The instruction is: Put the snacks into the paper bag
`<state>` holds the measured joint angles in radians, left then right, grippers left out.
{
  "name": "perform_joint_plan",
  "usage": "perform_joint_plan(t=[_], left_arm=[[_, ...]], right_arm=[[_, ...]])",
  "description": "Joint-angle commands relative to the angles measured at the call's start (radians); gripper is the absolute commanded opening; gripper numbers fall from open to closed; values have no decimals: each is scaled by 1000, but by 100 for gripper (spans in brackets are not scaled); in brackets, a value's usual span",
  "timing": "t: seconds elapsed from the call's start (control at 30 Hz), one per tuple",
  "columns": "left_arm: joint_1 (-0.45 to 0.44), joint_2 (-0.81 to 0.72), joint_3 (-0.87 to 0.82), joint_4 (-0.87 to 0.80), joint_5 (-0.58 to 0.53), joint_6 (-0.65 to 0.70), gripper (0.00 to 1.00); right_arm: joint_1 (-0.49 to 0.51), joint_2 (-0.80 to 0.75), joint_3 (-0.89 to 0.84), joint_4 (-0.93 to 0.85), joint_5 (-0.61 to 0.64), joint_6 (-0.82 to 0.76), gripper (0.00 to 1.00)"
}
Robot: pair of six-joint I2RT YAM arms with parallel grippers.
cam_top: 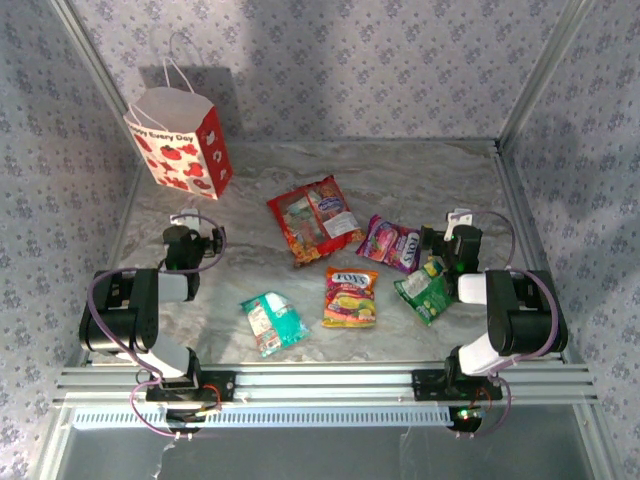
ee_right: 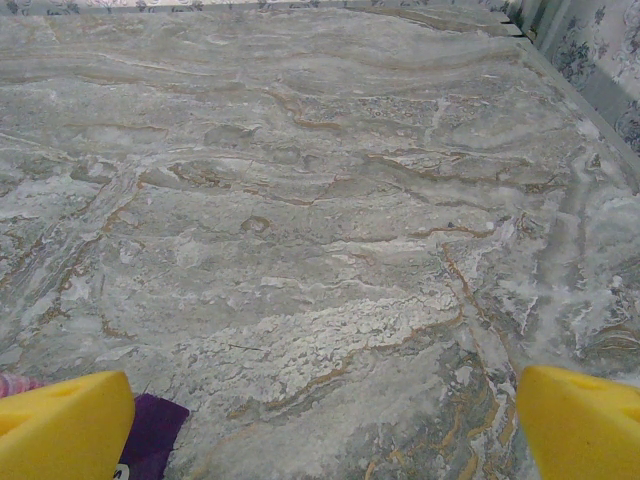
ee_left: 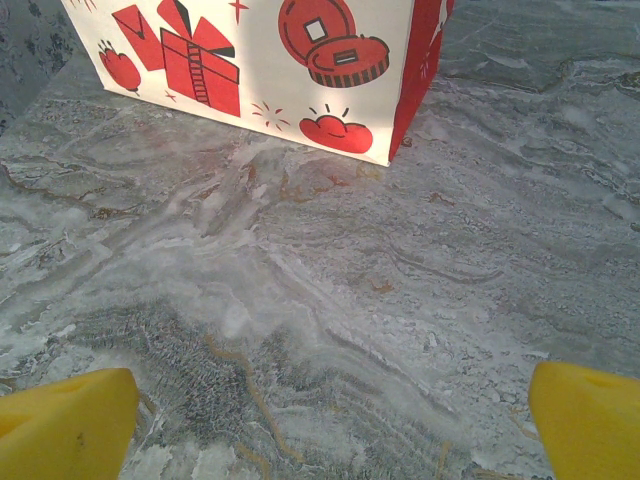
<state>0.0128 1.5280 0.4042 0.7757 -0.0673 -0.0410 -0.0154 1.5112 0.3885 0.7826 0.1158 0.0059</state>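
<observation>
Five small glossy snack packets lie flat on the grey marbled table (cam_top: 420, 170), all outside the bag. At the far left stands the white paper gift bag with red sides, red blobs and cord handles (cam_top: 178, 140); the left wrist view shows its printed base (ee_left: 260, 70) resting on the table, just beyond the fingers. The left gripper (cam_top: 188, 222) is near the bag, its yellow fingers spread wide (ee_left: 330, 420) over bare table and holding nothing.

Rightward, the teal packet (cam_top: 273, 322) lies near the front edge. The large red packet (cam_top: 315, 220) is farther back at centre, and the orange-yellow packet (cam_top: 350, 297) is nearer. The purple-pink packet (cam_top: 392, 244) and the green packet (cam_top: 425, 288) lie beside the right arm. The right gripper (cam_top: 458, 225) is spread apart and empty (ee_right: 320, 420), a purple-pink corner (ee_right: 152, 435) showing beside its left finger.
</observation>
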Motion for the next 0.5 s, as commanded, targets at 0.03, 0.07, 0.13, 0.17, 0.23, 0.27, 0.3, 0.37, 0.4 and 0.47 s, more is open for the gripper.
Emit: perform_joint_plan(t=[0.03,0.07,0.13,0.17,0.23,0.27,0.3,0.37,0.4,0.47], left_arm=[[1,7,8,40,3,13,100],[0,7,8,40,3,13,100],[1,6,8,43,3,14,100],[0,6,8,42,15,17,100],[1,6,10,36,41,28,100],[0,7,11,39,41,29,100],[0,5,9,40,40,29,100],[-7,0,5,39,37,35,100],[-12,-3,4,38,28,41,100],[-28,-18,1,34,6,51,100]], right_arm=[[-8,6,-2,17,-1,-15,100],[-8,7,-2,18,-1,-15,100],[-8,6,-2,18,-1,-15,100],[-7,6,-1,18,-1,-14,100],[-8,6,-3,19,-2,-15,98],[-8,6,-2,20,-2,-15,98],[-8,6,-3,21,-1,-16,98],[-5,5,-7,24,2,-17,98],[-2,1,-3,19,4,-20,98],[5,-20,19,-33,9,-25,97]])
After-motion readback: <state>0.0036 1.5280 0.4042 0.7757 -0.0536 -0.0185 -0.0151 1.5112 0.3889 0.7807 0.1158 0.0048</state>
